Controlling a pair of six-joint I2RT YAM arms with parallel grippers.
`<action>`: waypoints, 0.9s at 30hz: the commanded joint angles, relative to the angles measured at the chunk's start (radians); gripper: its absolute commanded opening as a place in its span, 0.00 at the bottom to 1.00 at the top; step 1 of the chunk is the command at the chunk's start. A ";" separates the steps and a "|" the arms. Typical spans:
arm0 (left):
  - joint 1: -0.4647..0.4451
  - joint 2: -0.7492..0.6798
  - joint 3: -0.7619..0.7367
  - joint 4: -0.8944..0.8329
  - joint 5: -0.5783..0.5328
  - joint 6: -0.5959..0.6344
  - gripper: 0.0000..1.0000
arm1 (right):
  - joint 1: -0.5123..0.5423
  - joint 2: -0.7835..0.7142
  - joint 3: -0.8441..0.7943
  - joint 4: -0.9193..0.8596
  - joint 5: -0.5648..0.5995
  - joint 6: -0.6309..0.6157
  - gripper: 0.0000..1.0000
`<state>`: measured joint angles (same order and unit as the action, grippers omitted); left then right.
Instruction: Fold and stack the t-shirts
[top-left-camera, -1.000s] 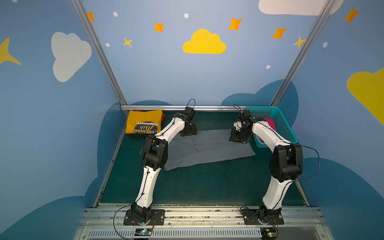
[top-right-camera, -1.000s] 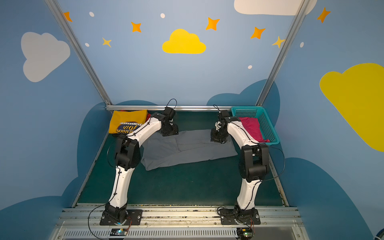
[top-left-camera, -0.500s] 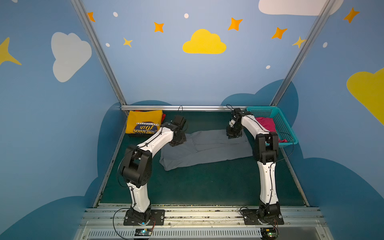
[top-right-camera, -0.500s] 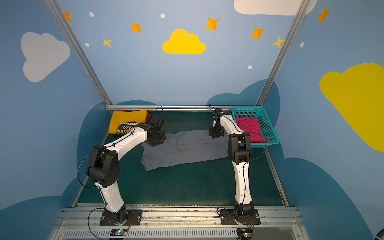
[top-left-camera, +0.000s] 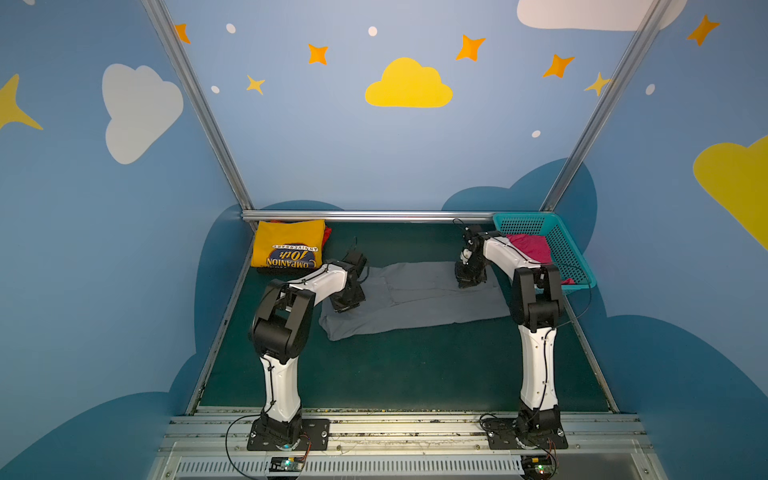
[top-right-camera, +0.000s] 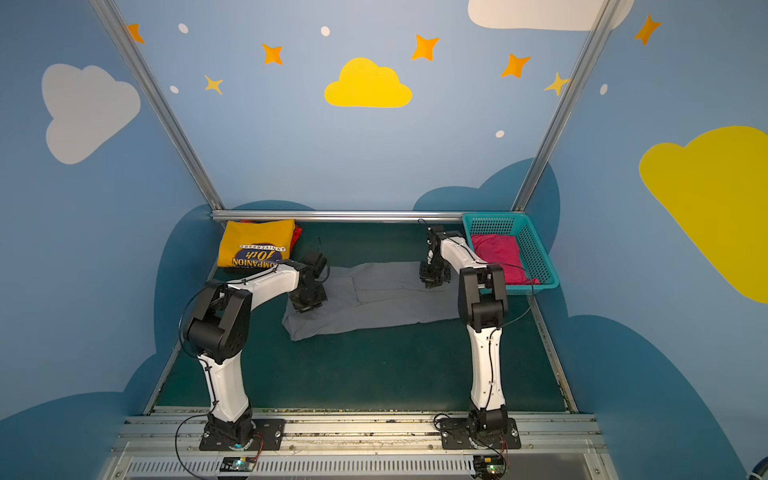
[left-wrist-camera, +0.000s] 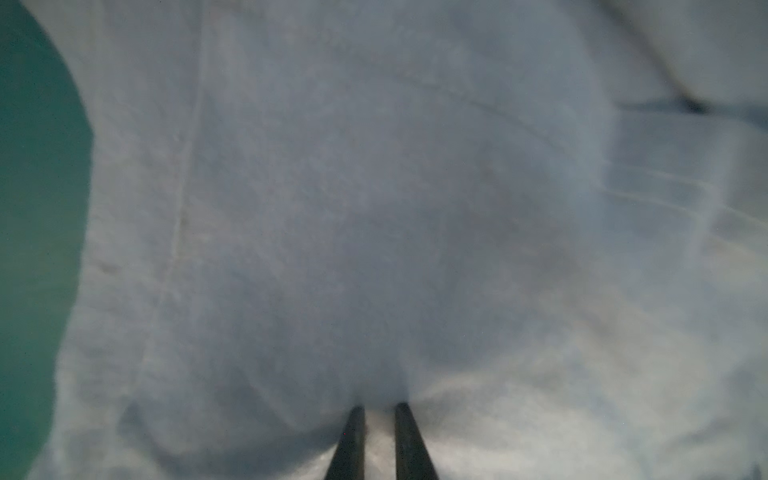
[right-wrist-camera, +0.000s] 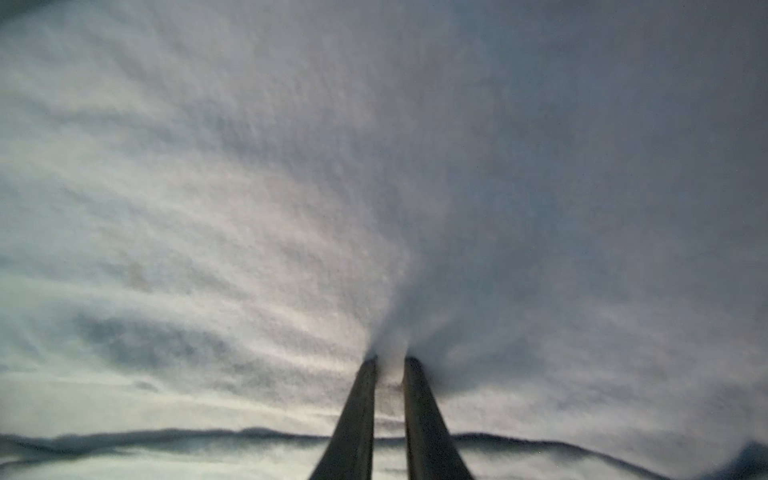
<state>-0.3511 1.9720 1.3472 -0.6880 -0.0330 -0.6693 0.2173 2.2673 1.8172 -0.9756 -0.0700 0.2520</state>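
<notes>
left fingers (left-wrist-camera: 348, 444) pulled nearer, grey shirt

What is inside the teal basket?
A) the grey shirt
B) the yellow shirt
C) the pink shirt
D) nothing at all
C: the pink shirt lies inside the teal basket, while the yellow shirt sits folded in the far left corner and the grey shirt is spread on the green mat between the arms.
</notes>
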 joint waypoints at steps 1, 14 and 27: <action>0.006 0.091 0.029 -0.033 -0.003 0.007 0.17 | -0.011 -0.029 -0.150 -0.028 0.038 0.020 0.18; 0.007 0.417 0.465 -0.219 0.007 0.040 0.12 | 0.063 -0.365 -0.639 0.077 -0.057 0.129 0.16; -0.007 0.777 1.080 -0.336 0.152 0.013 0.11 | 0.414 -0.502 -0.890 0.257 -0.305 0.363 0.17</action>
<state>-0.3470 2.5988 2.3920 -1.0283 0.0345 -0.6392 0.5659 1.7287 0.9863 -0.7589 -0.3016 0.5327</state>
